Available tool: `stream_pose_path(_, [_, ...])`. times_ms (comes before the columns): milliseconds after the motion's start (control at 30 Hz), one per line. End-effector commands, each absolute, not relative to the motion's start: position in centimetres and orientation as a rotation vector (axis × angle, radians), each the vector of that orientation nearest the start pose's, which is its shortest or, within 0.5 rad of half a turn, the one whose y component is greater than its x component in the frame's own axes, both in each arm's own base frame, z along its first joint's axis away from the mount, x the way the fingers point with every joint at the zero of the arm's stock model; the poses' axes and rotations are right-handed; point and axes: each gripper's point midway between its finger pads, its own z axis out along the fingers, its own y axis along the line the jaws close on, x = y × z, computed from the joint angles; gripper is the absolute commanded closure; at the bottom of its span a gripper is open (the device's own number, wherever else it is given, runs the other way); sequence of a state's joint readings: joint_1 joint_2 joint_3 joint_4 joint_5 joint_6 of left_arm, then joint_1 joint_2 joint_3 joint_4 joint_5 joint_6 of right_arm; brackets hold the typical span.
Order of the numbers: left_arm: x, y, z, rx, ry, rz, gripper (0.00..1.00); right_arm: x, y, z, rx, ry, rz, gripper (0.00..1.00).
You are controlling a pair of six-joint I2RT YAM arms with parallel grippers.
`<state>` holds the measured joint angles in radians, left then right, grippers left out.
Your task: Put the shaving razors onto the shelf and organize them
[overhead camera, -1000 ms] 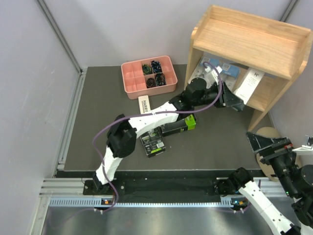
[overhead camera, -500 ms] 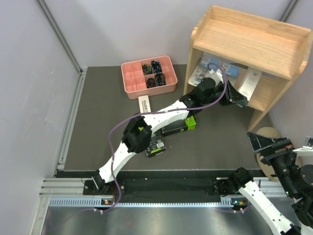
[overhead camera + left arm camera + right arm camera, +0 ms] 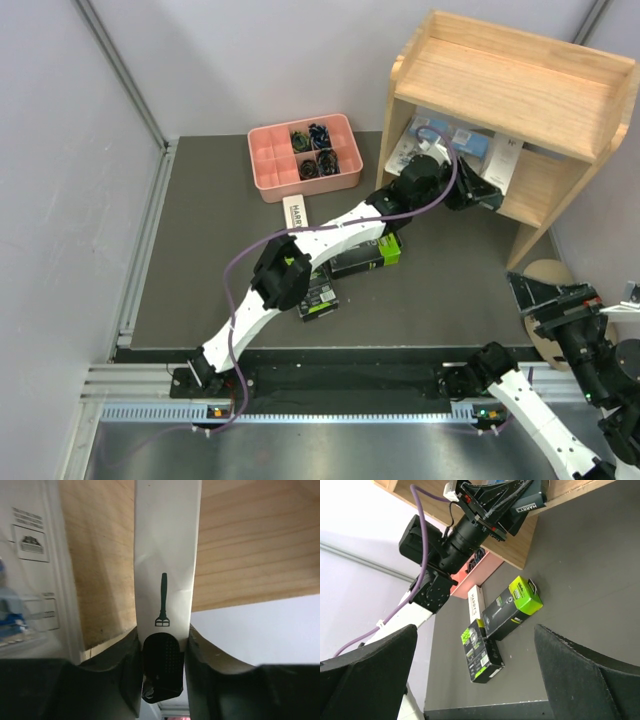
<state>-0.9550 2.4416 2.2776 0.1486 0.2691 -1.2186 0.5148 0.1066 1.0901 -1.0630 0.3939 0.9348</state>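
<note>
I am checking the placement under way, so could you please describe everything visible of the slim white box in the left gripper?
The slim white box is a long, narrow carton, cardboard by its look, with a small black razor drawing on its face. The left gripper clamps its near end, one finger on each long side. It lies roughly flat, pointing into the lower tier of the wooden shelf, beside a clear blister pack. Whether it rests on the board cannot be told.

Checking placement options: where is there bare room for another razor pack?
The shelf has a bare top tier. Its lower tier is free right of the white box in the left pincer; blister packs crowd its left. The mat is open left of the pink tray.
</note>
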Motion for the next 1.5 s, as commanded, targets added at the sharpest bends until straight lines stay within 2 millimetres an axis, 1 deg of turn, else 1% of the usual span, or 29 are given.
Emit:
stream_pose_path(0, [34.9,-61.8,32.5,-0.020,1.836,-1.855,0.58,8.7,0.5,34.5,0.648,1.527,0.783,0.01])
stream_pose_path(33, [34.9,-61.7,32.4,-0.017,1.843,-1.853,0.57,8.7,0.5,34.5,0.645,1.530,0.784,0.01])
stream_pose_path(67, [34.8,-61.7,32.5,-0.008,1.841,-1.851,0.54,8.7,0.5,34.5,0.646,1.530,0.782,0.01])
stream_pose_path(333, [34.8,-61.4,33.1,-0.008,1.842,-1.840,0.45,8.7,0.5,34.3,0.649,1.532,0.783,0.01])
stream_pose_path(533, [33.9,-61.1,33.8,0.031,1.851,-1.836,0.38,8.7,0.6,34.0,0.651,1.538,0.783,0.01])
stream_pose_path(600, [33.8,-60.9,34.0,0.047,1.856,-1.820,0.36,8.7,0.6,34.0,0.652,1.538,0.781,0.01])
stream_pose_path(733, [33.5,-60.4,33.9,0.071,1.890,-1.777,0.29,8.7,0.6,33.9,0.649,1.541,0.781,0.01])
stream_pose_path(800, [33.4,-60.1,34.4,0.089,1.878,-1.756,0.27,8.6,0.5,33.9,0.653,1.536,0.781,0.01])
stream_pose_path(833, [33.4,-60.0,33.8,0.093,1.891,-1.741,0.25,8.6,0.4,33.9,0.656,1.536,0.776,0.01])
stream_pose_path(867, [33.3,-59.6,34.4,0.093,1.881,-1.737,0.22,8.6,0.4,33.9,0.656,1.536,0.776,0.01])
stream_pose_path(933, [33.3,-59.4,33.8,0.092,1.898,-1.714,0.20,8.6,0.4,34.0,0.655,1.533,0.779,0.01])
stream_pose_path(1000, [33.1,-59.1,33.9,0.094,1.907,-1.706,0.17,8.6,0.3,33.9,0.657,1.535,0.777,0.01])
stream_pose_path(1067, [32.9,-59.1,33.4,0.104,1.931,-1.700,0.15,8.6,0.4,33.9,0.656,1.536,0.778,0.01])
stream_pose_path(1200, [32.6,-59.1,33.6,0.120,1.931,-1.711,0.09,8.6,0.4,33.7,0.657,1.540,0.774,0.01])
stream_pose_path(1233, [32.5,-59.0,32.9,0.119,1.962,-1.692,0.08,8.6,0.4,33.8,0.657,1.538,0.775,0.01])
stream_pose_path(1467, [32.0,-58.5,32.9,0.153,1.987,-1.653,0.05,8.9,0.8,33.5,0.651,1.551,0.784,0.01])
